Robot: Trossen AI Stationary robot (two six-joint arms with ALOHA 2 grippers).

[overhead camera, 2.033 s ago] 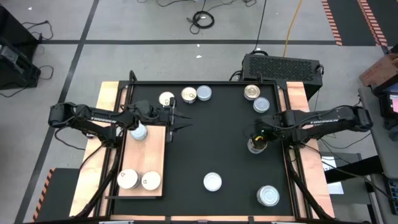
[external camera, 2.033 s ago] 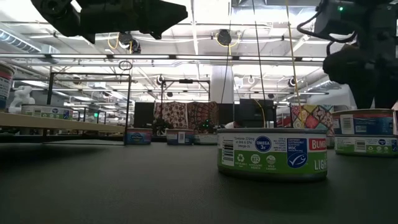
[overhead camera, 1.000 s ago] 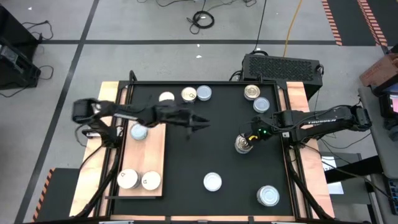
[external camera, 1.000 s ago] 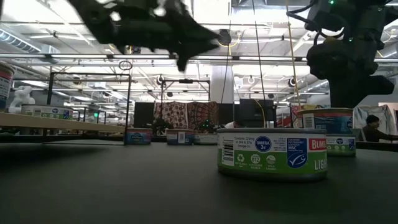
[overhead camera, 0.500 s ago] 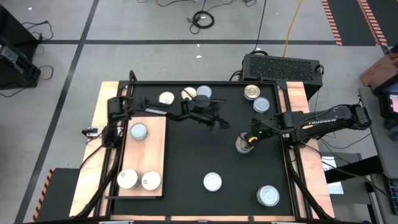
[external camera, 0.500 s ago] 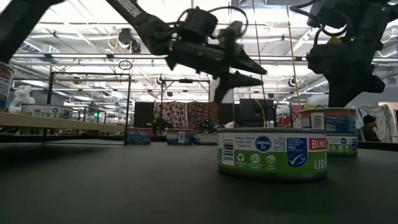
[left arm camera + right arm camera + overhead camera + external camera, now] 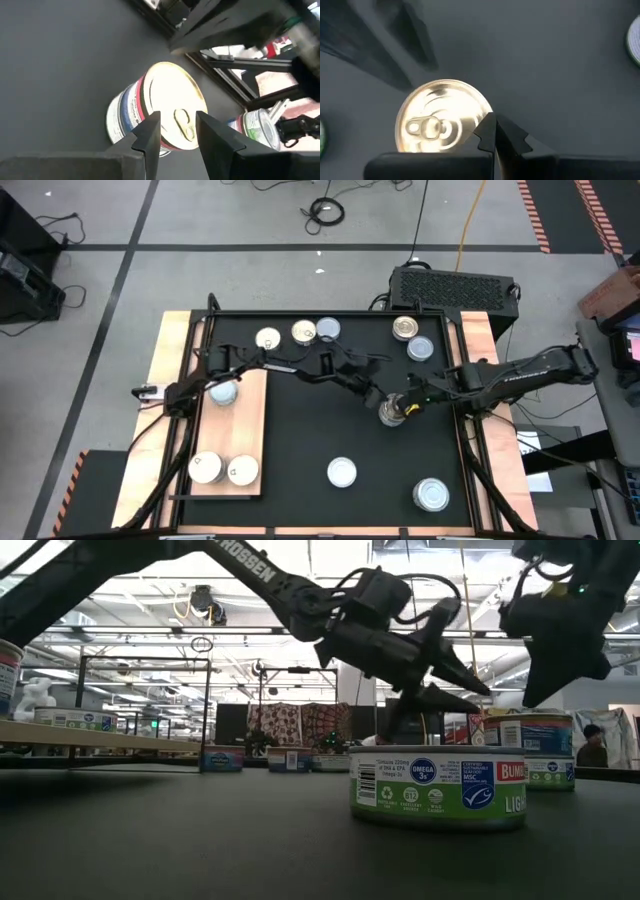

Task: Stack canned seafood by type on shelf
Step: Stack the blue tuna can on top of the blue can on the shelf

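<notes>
A gold-topped can (image 7: 392,412) of seafood stands on the black mat at the right. My left gripper (image 7: 177,117) reaches across the mat to it, open, with its fingers just short of and above the can's gold lid (image 7: 172,97). My right gripper (image 7: 494,120) is shut and stands at the can's rim (image 7: 479,111), on the side toward the table's right edge. The shelf (image 7: 245,425) lies at the left and bears a silver-topped can (image 7: 222,392) and two cream-topped cans (image 7: 222,470). My right gripper's shut fingertips (image 7: 487,127) slant down at the edge of the gold lid. The low view shows them just over the can (image 7: 520,735); whether they touch it I cannot tell.
Three cans (image 7: 300,334) stand along the mat's far edge, two more (image 7: 412,338) at the far right. A silver-topped can (image 7: 342,472) and another (image 7: 432,494) stand near the front edge. The near can has a green label (image 7: 438,788).
My left gripper has swept from the shelf's far end toward the table's right edge and downward, rolling as it went, and has reached the gold-topped can. My right gripper has rolled at the can's side. The can has moved a little toward the shelf.
</notes>
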